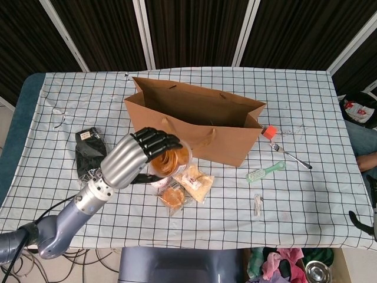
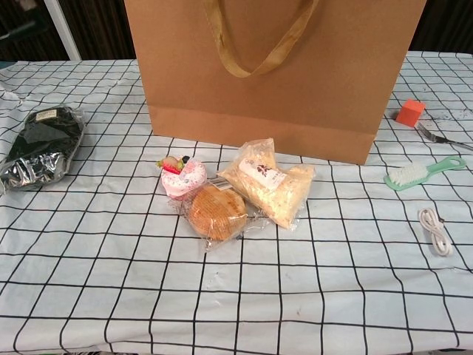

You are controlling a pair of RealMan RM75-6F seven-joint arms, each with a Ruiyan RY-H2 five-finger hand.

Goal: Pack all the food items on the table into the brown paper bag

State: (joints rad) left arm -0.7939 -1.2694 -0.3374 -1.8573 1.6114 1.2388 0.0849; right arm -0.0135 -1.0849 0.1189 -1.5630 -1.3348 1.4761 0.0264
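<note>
While the left hand (image 1: 136,158) clamps the orange tub (image 1: 171,161) aloft at the brown paper bag's (image 1: 194,121) 7 o'clock, transfer is underway: next, carry toward 1 o'clock, over the mouth.

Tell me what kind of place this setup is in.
Probably a lab or demo room rather than a home: a table under a checked cloth, dark panelled partitions behind, cables and a bin of clutter on the floor, and mixed props beside the brown paper bag.

Three wrapped snacks (image 2: 235,190) before paper bag (image 2: 310,81)
</note>
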